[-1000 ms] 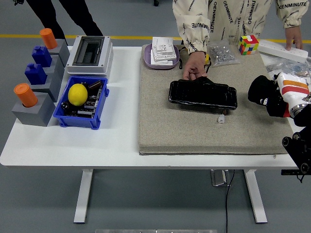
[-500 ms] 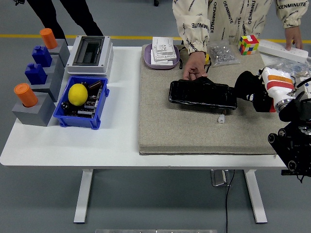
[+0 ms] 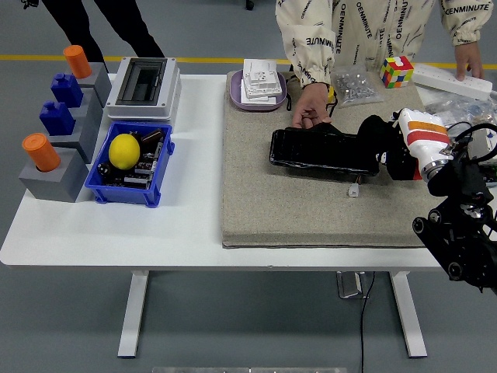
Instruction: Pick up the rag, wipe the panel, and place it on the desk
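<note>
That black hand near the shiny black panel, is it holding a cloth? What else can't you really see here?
From the head view:
- The right hand is a dark mass against the panel; a rag and the fingers cannot be told apart.
- The panel's right end is hidden behind that hand.
- The left arm is out of the picture.
- The small white piece on the mat is too small to identify.
- The person's hand covers the panel's far edge.

Panel far edge: blocked by the person's hand (image 3: 311, 106) resting on the panel (image 3: 324, 151).
Panel right end: taken up by the right hand (image 3: 386, 146).
Mat front (image 3: 311, 214): left open, only a small connector (image 3: 353, 190) lying there.
</note>
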Action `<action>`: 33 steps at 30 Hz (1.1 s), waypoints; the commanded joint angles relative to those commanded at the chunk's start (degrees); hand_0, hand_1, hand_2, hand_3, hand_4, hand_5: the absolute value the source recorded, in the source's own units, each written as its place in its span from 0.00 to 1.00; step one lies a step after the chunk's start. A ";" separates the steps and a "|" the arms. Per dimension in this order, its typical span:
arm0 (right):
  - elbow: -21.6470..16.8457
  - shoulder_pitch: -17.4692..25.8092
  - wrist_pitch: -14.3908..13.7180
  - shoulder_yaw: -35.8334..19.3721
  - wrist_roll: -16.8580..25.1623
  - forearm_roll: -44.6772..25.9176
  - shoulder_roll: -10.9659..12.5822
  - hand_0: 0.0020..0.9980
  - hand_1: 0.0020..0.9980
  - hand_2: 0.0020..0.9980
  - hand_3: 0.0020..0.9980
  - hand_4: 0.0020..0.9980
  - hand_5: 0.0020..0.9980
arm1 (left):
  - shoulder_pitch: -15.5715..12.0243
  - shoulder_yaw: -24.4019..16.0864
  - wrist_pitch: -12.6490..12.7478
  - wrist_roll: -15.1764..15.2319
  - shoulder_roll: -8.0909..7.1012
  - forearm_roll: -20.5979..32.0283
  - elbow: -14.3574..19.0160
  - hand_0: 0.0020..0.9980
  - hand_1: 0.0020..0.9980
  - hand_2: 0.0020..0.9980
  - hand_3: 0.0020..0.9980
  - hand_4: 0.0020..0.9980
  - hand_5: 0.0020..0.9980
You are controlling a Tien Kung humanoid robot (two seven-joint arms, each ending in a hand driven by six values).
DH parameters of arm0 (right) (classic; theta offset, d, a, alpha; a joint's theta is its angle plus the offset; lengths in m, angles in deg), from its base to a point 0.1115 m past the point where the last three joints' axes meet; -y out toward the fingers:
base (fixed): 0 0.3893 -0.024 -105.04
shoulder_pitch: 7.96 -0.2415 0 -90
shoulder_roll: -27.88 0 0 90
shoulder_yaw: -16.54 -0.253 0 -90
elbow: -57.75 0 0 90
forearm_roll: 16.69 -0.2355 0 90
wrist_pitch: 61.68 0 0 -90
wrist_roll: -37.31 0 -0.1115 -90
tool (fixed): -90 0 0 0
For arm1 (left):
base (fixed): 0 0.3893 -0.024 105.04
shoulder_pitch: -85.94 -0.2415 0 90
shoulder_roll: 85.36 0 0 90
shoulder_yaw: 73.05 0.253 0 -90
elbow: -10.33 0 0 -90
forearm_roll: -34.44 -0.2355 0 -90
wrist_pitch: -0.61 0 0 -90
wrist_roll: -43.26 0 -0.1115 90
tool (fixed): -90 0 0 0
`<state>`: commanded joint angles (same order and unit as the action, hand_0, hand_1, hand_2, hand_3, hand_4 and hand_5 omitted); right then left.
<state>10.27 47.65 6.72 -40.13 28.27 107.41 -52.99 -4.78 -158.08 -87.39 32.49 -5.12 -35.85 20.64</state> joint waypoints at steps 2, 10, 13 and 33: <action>0.39 -0.03 -0.08 0.22 0.04 -0.07 -0.51 0.27 0.36 0.42 0.43 1.00 0.14 | 0.00 0.08 -0.01 -0.02 0.01 0.00 0.00 0.65 0.69 0.74 0.57 0.60 0.47; 2.09 -1.39 -0.04 2.35 0.21 -0.44 -1.94 0.27 0.36 0.42 0.43 1.00 0.14 | 0.19 0.16 -0.03 -0.05 -0.02 -0.09 0.00 0.65 0.70 0.74 0.57 0.60 0.47; 2.64 -2.30 -0.03 3.09 0.25 -0.53 -2.40 0.27 0.36 0.42 0.43 1.00 0.14 | 0.32 0.17 -0.04 -0.07 -0.03 -0.09 0.00 0.65 0.70 0.74 0.57 0.60 0.47; 3.30 -4.58 -0.17 5.04 0.54 -0.72 -5.89 0.27 0.36 0.42 0.43 1.00 0.14 | 0.88 0.03 0.02 0.01 -0.01 0.23 0.00 0.65 0.69 0.74 0.57 0.60 0.47</action>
<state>13.57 43.07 6.56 -35.09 28.81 106.69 -58.88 -3.90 -158.04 -87.37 32.50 -5.14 -35.62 20.64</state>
